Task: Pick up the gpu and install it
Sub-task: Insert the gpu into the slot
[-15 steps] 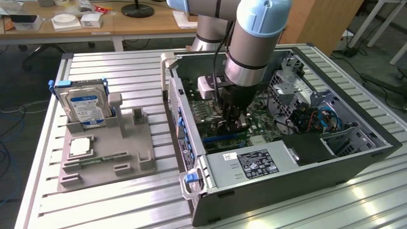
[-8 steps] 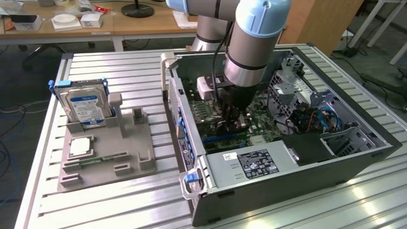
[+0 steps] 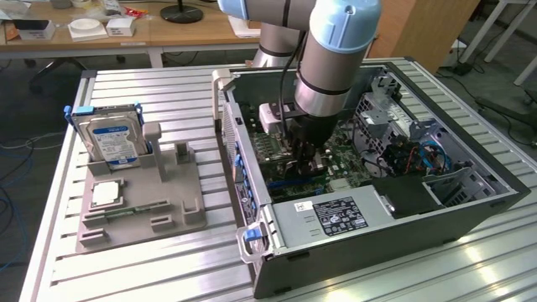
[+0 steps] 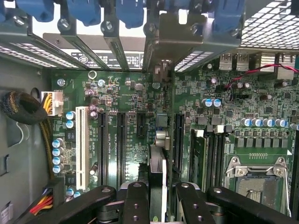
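Note:
The gpu (image 4: 158, 168) is a thin dark card seen edge-on in the wrist view, held upright between my two black fingers (image 4: 135, 203). My gripper (image 4: 161, 198) is shut on it. The card hangs just above the green motherboard (image 4: 121, 93), in line with the long black expansion slots (image 4: 177, 140), and its metal bracket end (image 4: 182, 35) reaches the case's rear slot openings. In the exterior view my gripper (image 3: 304, 162) is lowered deep inside the open computer case (image 3: 470, 207), over the motherboard.
On the exterior view's left, a grey fixture tray (image 3: 134, 214) holds an upright silver hard drive (image 3: 113, 141), a processor chip (image 3: 107, 194) and a memory stick (image 3: 126, 212). The power supply (image 3: 331, 214), cable bundle (image 4: 23, 109) and processor socket (image 4: 257, 175) crowd around the slots.

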Tool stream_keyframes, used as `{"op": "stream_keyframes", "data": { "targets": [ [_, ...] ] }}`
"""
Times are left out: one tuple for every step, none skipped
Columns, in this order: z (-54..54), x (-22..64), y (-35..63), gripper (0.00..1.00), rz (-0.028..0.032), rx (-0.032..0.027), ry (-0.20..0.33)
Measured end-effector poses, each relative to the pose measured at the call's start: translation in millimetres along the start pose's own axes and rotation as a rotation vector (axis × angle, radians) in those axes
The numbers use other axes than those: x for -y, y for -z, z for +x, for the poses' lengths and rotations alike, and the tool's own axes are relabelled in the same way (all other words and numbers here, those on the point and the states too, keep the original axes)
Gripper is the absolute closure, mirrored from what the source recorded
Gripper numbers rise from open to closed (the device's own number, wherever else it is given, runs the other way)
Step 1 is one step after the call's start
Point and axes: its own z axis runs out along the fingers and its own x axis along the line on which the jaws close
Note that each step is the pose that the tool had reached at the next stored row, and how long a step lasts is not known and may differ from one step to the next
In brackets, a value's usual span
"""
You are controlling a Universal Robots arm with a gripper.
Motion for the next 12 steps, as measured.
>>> {"op": "stream_keyframes", "data": {
  "targets": [
    [0.0,0.0,0.0,0.73,0.0,0.0,0.0],
    [0.0,0.0,-0.1,0.73,0.0002,0.0001,0.0],
    [-0.1,-0.1,-0.2,0.73,0.0003,0.0003,0.0],
    [-0.1,-0.3,-0.2,0.73,0.0004,0.0003,0.0],
    [-0.1,-0.5,-0.3,0.73,0.0004,0.0004,0.0],
    [-0.1,-0.8,-0.4,0.73,0.0005,0.0006,0.0],
    [-0.1,-1.0,-0.4,0.73,0.0005,0.0006,0.0],
    [-0.1,-1.2,-0.4,0.73,0.0003,0.0005,0.0],
    [-0.1,-1.3,-0.3,0.73,0.0003,0.0003,0.0],
    [-0.1,-1.3,-0.3,0.73,0.0002,0.0003,0.0],
    [-0.1,-1.4,-0.3,0.73,0.0003,0.0003,0.0],
    [-0.1,-1.6,-0.3,0.73,0.0003,0.0003,0.0]
  ]
}}
